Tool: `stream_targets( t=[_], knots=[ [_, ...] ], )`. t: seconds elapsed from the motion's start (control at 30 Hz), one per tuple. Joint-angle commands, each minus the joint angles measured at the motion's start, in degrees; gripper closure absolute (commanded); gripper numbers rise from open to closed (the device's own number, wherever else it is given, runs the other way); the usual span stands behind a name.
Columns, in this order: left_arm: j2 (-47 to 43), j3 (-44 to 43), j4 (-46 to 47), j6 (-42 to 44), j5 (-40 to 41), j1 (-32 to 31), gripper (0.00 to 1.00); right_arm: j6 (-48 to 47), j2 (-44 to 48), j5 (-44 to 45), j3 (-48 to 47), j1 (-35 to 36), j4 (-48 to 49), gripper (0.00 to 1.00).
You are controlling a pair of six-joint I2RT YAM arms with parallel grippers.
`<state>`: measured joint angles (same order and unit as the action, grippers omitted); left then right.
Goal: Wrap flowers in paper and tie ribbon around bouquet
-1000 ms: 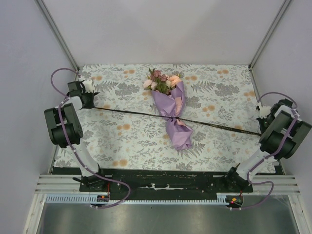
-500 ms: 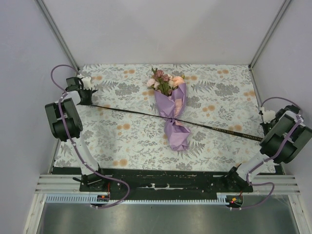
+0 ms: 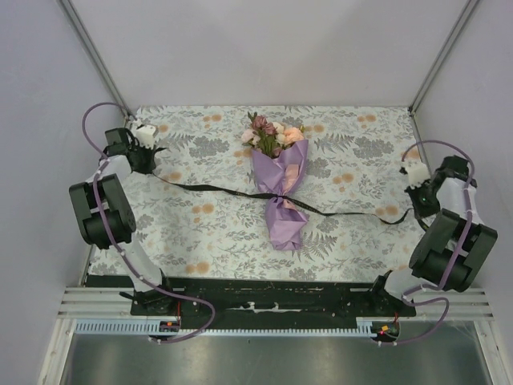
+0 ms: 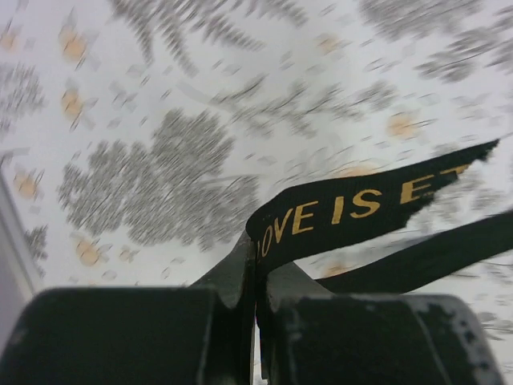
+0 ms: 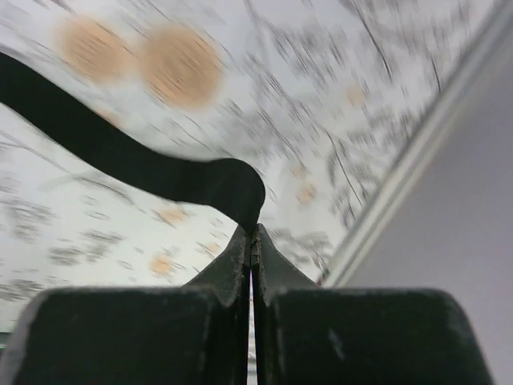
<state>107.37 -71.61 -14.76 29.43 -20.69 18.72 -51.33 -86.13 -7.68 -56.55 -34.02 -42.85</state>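
At opposite sides, elbows bent; left claw [image 3: 151, 166], right claw [image 3: 414, 209] each clamped on ribbon [image 3: 216, 189]

left arm [image 3: 103, 212] reaching far left, right arm [image 3: 449, 249] far right, both jaws clamped shut

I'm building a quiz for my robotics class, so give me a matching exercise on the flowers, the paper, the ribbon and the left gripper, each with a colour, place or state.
Things:
1 flowers
2 paper
3 ribbon
4 left gripper

Descriptions:
A lilac cone
B black with gold lettering
C shut on a ribbon end
D poking out of the cone's far end

Pairs: 1-D, 2-A, 3-B, 4-C
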Motion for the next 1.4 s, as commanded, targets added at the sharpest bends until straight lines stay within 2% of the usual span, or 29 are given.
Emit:
stream_targets(
  t=[0.0,0.1,0.3,0.33,0.4,0.47,0.5,0.53,0.57,0.63,0.67,0.77,0.87,1.0,1.1,1.27,1.37],
  knots=[
    [-6.56,1.65,-0.61,0.28,-9.11,-6.67,0.98,8.6,0.44,-7.7,-6.8,10.26,-4.78,1.0],
    [-8.05,4.11,-1.23,-0.51,-9.19,-9.4,0.98,11.6,-2.98,-5.77,-10.32,13.63,-5.05,1.0],
    [-7.71,6.31,-2.29,2.38,-1.39,-7.83,0.98,4.58,-10.8,5.55,-11.73,12.67,-2.94,1.0],
    [-7.53,6.05,-2.37,3.0,-0.24,-7.04,0.98,3.79,-12.3,7.14,-12.08,12.49,-3.29,0.97],
    [-6.65,3.87,-6.3,5.97,0.13,-6.59,0.96,3.17,-13.8,5.76,-15.23,12.49,-7.31,0.74],
    [-6.91,0.17,-12.81,7.57,-4.16,-6.59,0.54,5.35,-13.37,-2.11,-20.32,12.57,-13.02,0.32],
    [-8.22,-0.1,-13.18,6.27,-6.27,-6.5,0.35,7.02,-13.54,-6.42,-23.92,12.92,-17.14,0.21],
    [-9.8,0.16,-12.75,4.43,-8.64,-6.5,0.17,8.6,-14.15,-10.82,-27.09,13.36,-20.31,0.14],
    [-11.64,0.77,-11.35,2.58,-10.58,-6.42,0.14,10.1,-14.68,-14.26,-30.34,13.98,-23.65,0.11],
    [-14.28,1.82,-7.13,-0.86,-12.96,-6.42,0.13,11.69,-14.95,-20.68,-33.69,15.38,-26.57,0.09],
    [-15.25,1.92,-6.69,0.18,-16.45,-6.42,0.12,11.08,-14.42,-22.88,-33.88,16.61,-26.84,0.09],
    [-16.66,3.84,-8.7,10.7,-26.75,-7.81,0.11,6.61,-12.23,-23.17,-30.65,23.1,-25.36,0.08],
    [-16.67,4.73,-12.56,21.25,-27.3,-13.51,0.1,2.74,-9.59,-22.73,-23.02,29.17,-19.14,0.07],
    [-15.44,7.01,-12.4,25.23,-25.99,-22.22,0.09,0.27,-8.44,-19.4,-12.55,37.78,-9.29,0.07],
    [-14.39,8.68,-11.17,26.38,-25.46,-26.27,0.09,0.44,-8.53,-17.81,-7.18,42.8,-2.44,0.07],
    [-14.38,13.42,-3.09,21.9,-25.72,-28.04,0.08,2.9,-11.77,-17.1,-6.81,48.42,3.38,0.11],
    [-14.73,15.62,-1.32,24.52,-25.98,-28.21,0.07,3.95,-14.5,-15.44,-7.78,50.89,5.31,0.15]
  ],
)
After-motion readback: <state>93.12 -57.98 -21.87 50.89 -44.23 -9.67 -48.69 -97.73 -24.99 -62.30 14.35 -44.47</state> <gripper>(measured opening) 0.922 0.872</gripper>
